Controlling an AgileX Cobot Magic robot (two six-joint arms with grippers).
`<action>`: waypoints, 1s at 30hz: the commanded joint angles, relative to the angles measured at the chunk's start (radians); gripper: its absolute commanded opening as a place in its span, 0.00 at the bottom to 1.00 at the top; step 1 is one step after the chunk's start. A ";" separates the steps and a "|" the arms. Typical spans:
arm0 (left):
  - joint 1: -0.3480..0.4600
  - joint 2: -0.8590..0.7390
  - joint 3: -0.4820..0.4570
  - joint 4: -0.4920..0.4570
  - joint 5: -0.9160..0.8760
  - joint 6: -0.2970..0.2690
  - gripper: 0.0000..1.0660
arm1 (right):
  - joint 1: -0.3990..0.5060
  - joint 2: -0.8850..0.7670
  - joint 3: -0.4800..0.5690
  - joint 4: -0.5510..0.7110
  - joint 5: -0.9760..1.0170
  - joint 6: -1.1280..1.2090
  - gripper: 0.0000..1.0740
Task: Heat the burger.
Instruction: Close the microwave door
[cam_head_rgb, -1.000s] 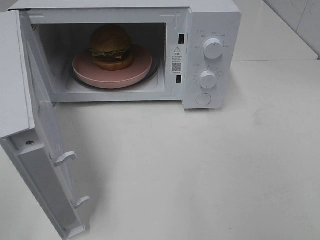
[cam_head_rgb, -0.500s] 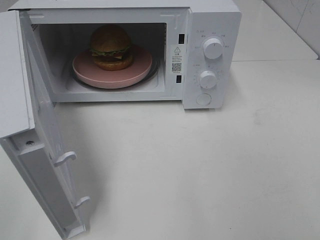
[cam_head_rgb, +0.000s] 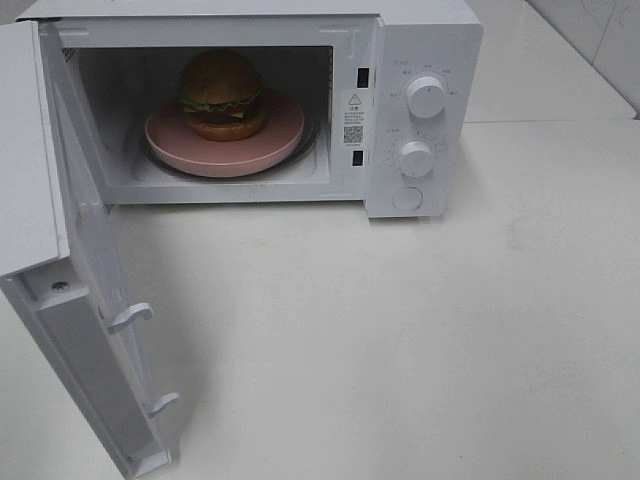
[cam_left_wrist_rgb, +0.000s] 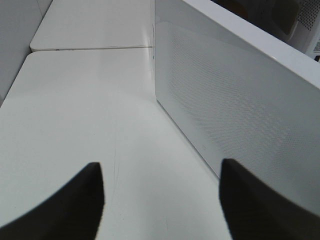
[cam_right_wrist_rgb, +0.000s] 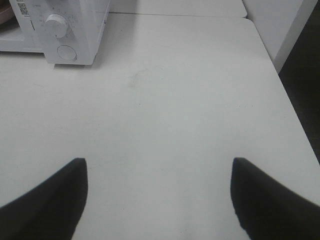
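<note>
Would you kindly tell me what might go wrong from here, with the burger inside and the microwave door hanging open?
1. The microwave door stands wide open. The left claw, open near the door's outer face, might shove the whole microwave sideways instead of swinging the door shut.
2. A hard slam could jolt the burger, which sits roughly in the middle of the pink plate.

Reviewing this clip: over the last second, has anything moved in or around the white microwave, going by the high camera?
Nothing visibly changed. The burger with its brown bun sits as before on the round pink plate inside the white microwave, and the door stands open at the same angle. No arm enters the high view.
</note>
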 joint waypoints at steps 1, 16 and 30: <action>0.002 0.074 -0.006 0.004 -0.074 -0.007 0.27 | -0.007 -0.026 0.001 0.000 -0.004 -0.007 0.70; 0.002 0.338 0.118 0.021 -0.490 -0.002 0.00 | -0.007 -0.026 0.001 0.000 -0.004 -0.007 0.70; 0.002 0.468 0.371 0.020 -1.160 -0.005 0.00 | -0.007 -0.026 0.001 0.000 -0.004 -0.007 0.70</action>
